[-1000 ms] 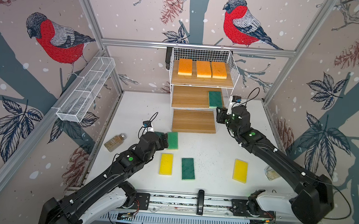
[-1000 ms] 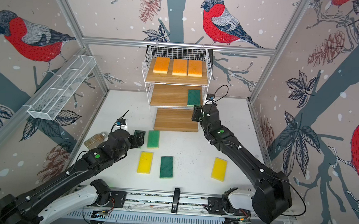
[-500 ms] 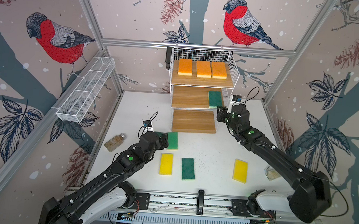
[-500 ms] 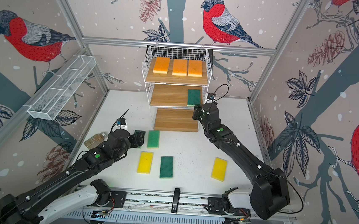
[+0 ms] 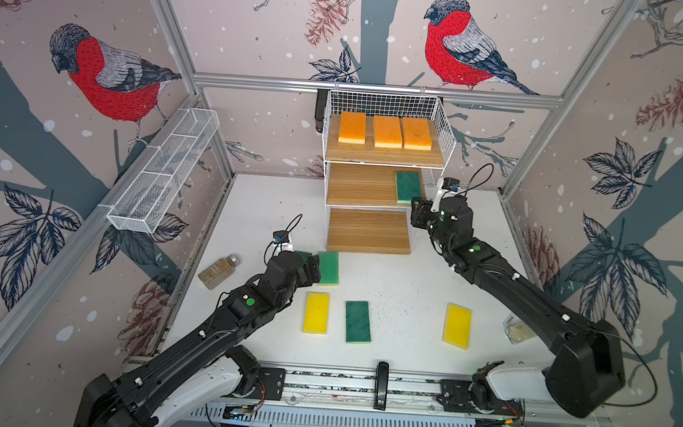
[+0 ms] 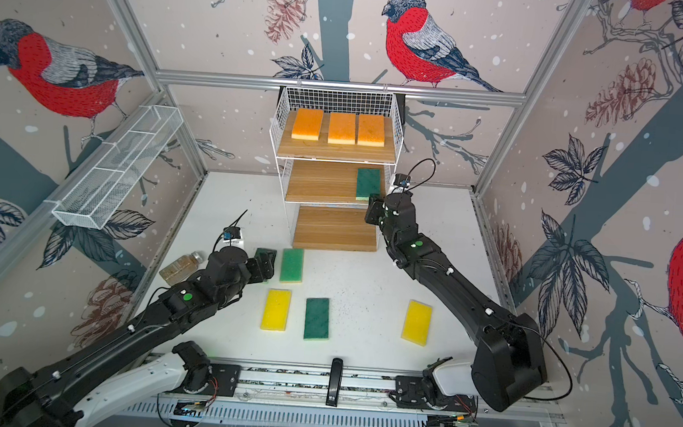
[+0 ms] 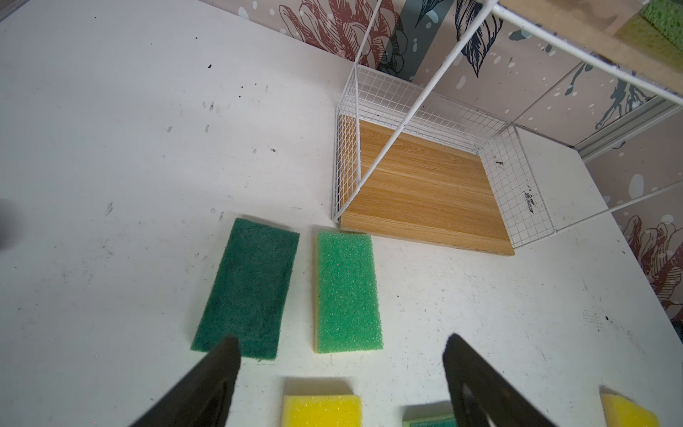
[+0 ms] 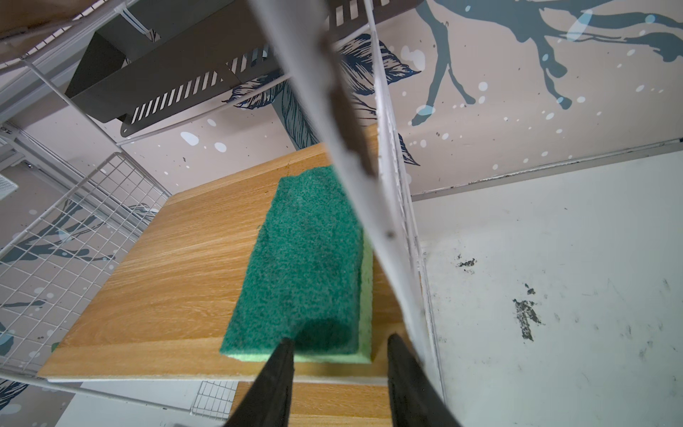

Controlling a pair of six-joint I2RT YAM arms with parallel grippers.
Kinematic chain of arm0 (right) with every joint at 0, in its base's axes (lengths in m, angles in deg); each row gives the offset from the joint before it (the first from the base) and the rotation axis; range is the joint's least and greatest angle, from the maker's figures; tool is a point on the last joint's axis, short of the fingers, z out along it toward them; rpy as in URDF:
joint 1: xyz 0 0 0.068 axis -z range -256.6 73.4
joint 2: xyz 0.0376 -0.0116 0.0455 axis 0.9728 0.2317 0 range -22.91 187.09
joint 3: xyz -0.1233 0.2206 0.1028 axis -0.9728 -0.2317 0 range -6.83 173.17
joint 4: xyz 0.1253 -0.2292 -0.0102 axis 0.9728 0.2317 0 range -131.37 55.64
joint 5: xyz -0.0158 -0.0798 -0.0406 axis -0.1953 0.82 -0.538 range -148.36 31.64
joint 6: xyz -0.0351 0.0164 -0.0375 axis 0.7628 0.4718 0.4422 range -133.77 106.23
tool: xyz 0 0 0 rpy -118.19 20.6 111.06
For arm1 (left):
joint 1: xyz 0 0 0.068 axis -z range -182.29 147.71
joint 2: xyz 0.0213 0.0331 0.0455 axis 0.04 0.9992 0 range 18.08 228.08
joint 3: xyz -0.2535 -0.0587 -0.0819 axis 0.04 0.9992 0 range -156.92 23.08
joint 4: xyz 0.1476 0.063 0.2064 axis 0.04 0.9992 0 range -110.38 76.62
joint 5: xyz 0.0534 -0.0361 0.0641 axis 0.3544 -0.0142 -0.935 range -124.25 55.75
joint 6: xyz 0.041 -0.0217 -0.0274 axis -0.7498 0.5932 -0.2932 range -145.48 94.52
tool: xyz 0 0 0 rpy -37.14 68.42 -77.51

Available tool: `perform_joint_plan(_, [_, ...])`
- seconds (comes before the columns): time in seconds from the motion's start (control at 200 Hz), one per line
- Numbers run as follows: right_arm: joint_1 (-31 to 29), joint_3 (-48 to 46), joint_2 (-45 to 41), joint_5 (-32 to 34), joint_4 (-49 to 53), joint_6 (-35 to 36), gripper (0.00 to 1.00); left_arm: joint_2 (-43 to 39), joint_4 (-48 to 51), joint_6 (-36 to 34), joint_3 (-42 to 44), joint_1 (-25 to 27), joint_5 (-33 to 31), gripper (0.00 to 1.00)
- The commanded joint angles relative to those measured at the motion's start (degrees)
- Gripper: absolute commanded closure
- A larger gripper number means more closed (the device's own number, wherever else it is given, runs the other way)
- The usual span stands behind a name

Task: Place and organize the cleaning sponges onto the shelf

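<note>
Right hand (image 8: 338, 342): was edged slightly nearer the shelf (image 5: 382, 103) and held open at the front edge of the green sponge (image 8: 306, 258) on the middle board (image 5: 358, 186).
Left hand (image 7: 342, 337): was held apart above the desk (image 7: 111, 148).

So the shelf (image 5: 382, 156) is a white wire rack with three stepped wooden boards. The top board has three orange sponges (image 5: 387, 131) lying flat in a neat row, side by side. The middle board has one shelved green sponge (image 5: 408, 186), scouring face up, flat at its right end close to the wire side.

The rest lie flat on the counter (image 5: 409, 286). A pale green sponge (image 5: 329, 268), foam side up, sits just in front of the bottom board's left corner. A dark green sponge (image 7: 251, 288) is just beside it, slightly angled and not touching. Closer to the front there's a left yellow sponge (image 5: 316, 312) with a front green sponge (image 5: 358, 322) next to it. The right yellow sponge (image 5: 457, 326) is well apart.
</note>
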Motion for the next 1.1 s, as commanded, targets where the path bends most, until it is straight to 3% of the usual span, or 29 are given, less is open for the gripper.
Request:
perform_joint_plan(0.0, [0.08, 0.69, 0.59, 0.93, -1.67, -0.6, 0.57, 0.03, -2.48, -0.01, 0.22, -0.08, 0.45, 0.13])
perform_joint_plan(0.785, [0.16, 3.08, 3.78, 2.01, -0.61, -2.97, 0.55, 1.96, -4.58, 0.49, 0.93, -0.1, 2.01, 0.13])
perform_joint_plan(1.091, [-1.39, 4.59, 5.92, 5.27, 0.36, -4.46, 0.54, 1.89, -4.76, 0.63, 1.12, -0.1, 2.16, 0.13])
